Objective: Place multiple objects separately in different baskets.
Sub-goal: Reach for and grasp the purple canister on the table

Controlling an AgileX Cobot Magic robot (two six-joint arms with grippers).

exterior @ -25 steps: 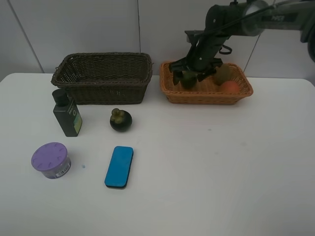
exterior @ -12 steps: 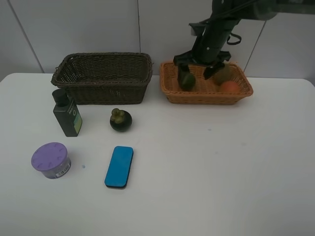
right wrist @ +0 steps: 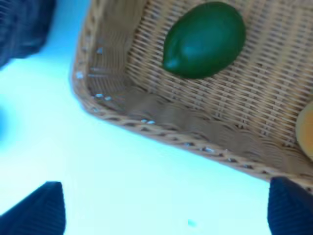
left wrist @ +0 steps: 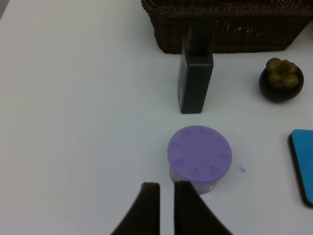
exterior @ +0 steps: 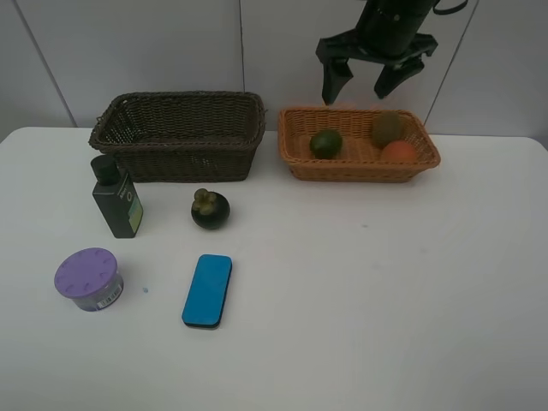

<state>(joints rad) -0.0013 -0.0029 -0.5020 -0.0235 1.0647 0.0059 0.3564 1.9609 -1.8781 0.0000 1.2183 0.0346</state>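
My right gripper (exterior: 354, 92) is open and empty, high above the orange-tan basket (exterior: 364, 171). In that basket lie the green oval fruit (exterior: 326, 143), the brown kiwi (exterior: 387, 128) and the orange-red peach (exterior: 399, 151). The right wrist view shows the green fruit (right wrist: 205, 39) in the basket's corner (right wrist: 146, 115), well clear of the spread fingertips (right wrist: 41, 208). On the table are the dark green bottle (exterior: 117, 199), mangosteen (exterior: 210, 209), blue eraser (exterior: 207, 289) and purple-lidded tub (exterior: 88, 278). My left gripper (left wrist: 166, 188) is shut and empty high above the table. The white marker is out of view.
The dark brown basket (exterior: 178, 137) stands at the back left, behind the bottle (left wrist: 195, 81) and the mangosteen (left wrist: 281, 81). The eraser (left wrist: 303, 164) lies to the tub's right. The white table's right half is bare in front of the orange-tan basket.
My right gripper has let go of the green fruit in the orange-tan basket, opened, and risen well above the basket. The fruit now rests there. Nothing else moved.
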